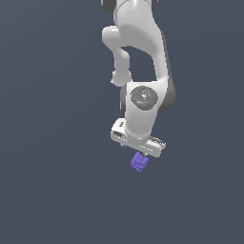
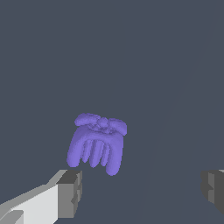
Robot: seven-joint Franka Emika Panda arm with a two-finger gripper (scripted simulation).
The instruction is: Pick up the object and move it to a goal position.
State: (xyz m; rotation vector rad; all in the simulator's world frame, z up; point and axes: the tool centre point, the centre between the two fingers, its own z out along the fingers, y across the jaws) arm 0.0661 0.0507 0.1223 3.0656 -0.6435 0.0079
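Gripper [image 2: 140,192] is sitting wide open in the wrist view, nothing between its grey pads [image 2: 72,192]. In the exterior view the white arm [image 1: 140,71] is hanging down the middle of the frame, and the purple object [image 1: 138,162] is showing just below the hand, slightly right of centre.

You had the object [image 1: 139,162] just below the gripper [image 1: 139,151] in the exterior view, under the arm [image 1: 141,57]. In your wrist view it [image 2: 97,143] sat nearer one fingertip [image 2: 70,193], apart from both.
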